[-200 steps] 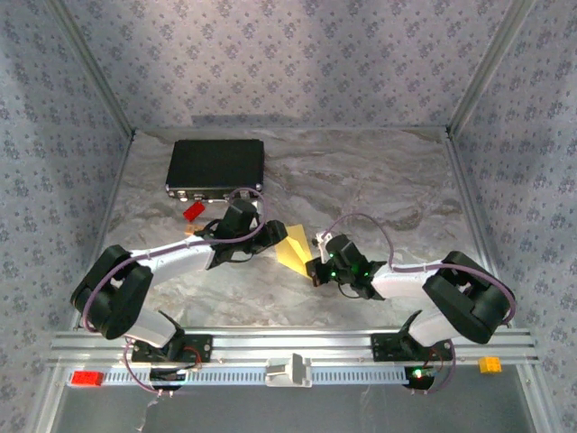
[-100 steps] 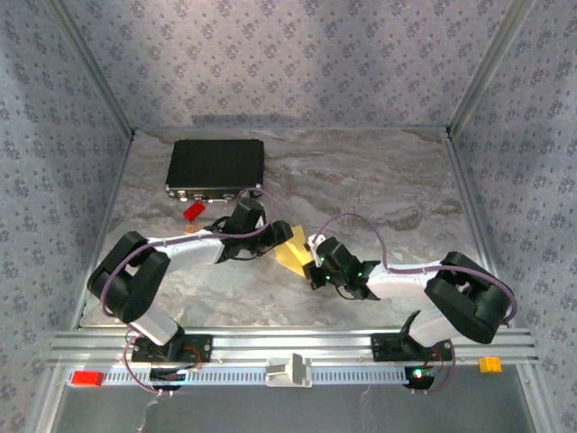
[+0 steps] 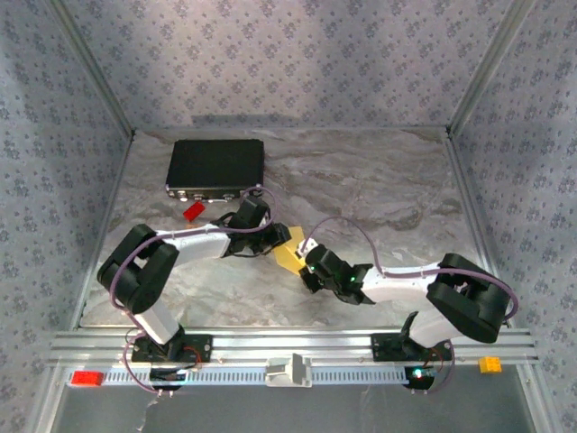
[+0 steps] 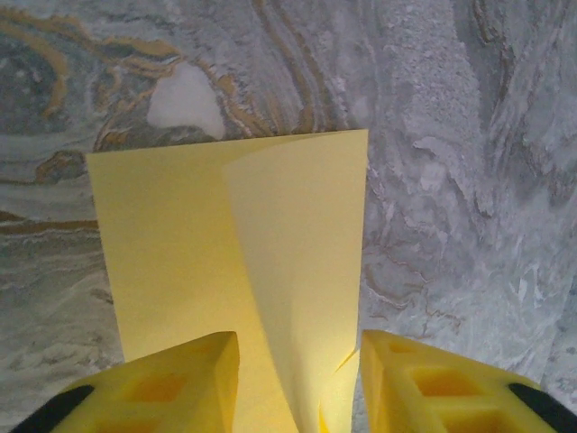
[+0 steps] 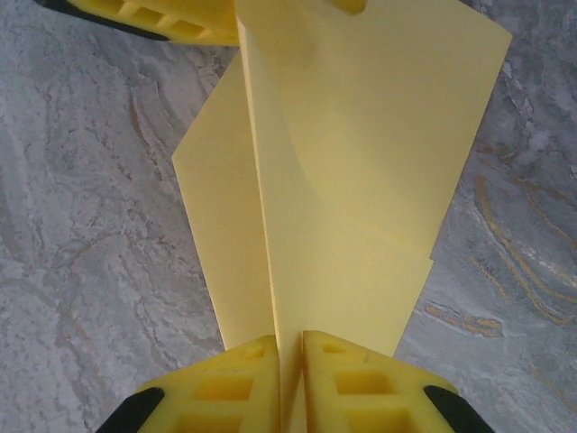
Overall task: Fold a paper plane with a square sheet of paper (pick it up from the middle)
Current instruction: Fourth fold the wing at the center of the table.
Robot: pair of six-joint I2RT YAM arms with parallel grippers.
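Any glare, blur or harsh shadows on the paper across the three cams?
Top external: soft overall, table brighter than the walls, sheet tiny, no glare. Left wrist: sheet sharp, soft shading across the raised flap. Right wrist: sharp, evenly lit, no glare.

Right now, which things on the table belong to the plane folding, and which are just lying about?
In the job: square sheet of paper, partly folded; right tool, slightly open around the fold; left tool, open astride it.
Lying about: black case; small red brick in front of it.
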